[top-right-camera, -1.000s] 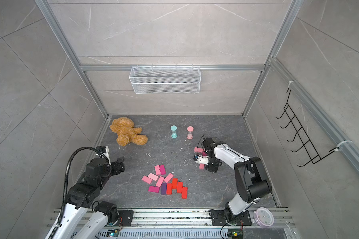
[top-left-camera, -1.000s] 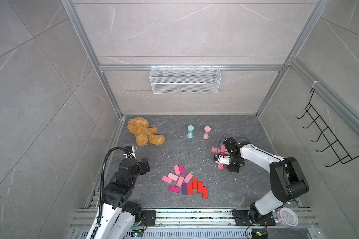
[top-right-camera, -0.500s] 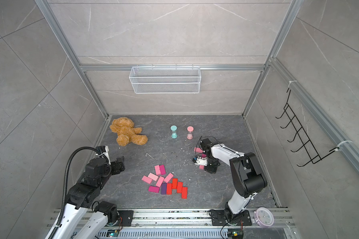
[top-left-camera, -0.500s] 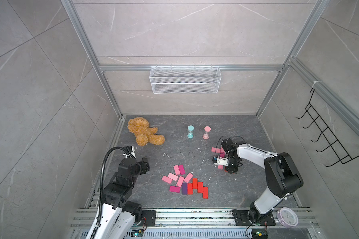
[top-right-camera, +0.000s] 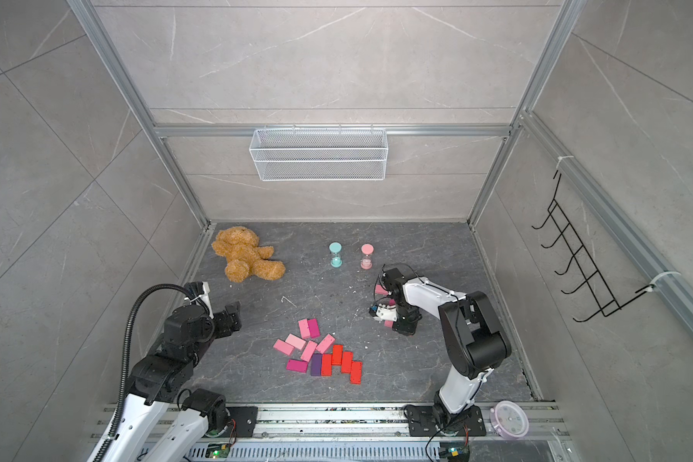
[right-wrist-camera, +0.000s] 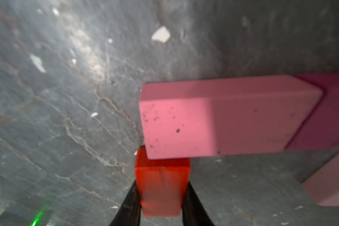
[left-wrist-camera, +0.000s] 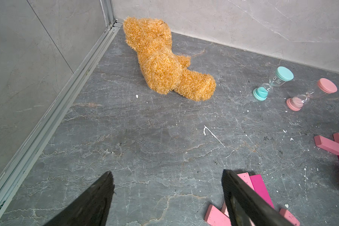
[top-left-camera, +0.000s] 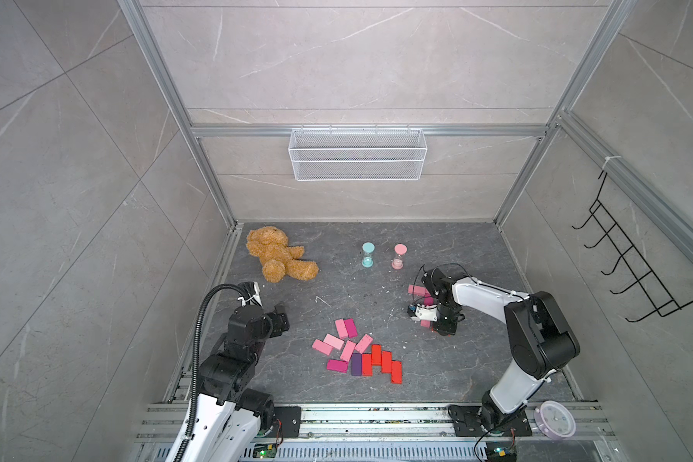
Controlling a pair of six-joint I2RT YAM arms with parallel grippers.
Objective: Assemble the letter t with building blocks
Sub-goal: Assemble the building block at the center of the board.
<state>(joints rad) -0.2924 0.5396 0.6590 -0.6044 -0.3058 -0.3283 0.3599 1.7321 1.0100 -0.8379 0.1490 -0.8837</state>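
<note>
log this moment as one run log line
right gripper: shut on red block beside pink block | left gripper: open, empty

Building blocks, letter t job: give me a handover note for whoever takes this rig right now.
Left tool: open, empty, hovering beside the loose blocks.
Right tool: shut on a red block, low over the floor, tip at a light pink block.
Done: a few pink and magenta blocks lie by that tool; no t readable yet.
Left: set the red block down, bring more from the loose blocks, finish the letter.
</note>
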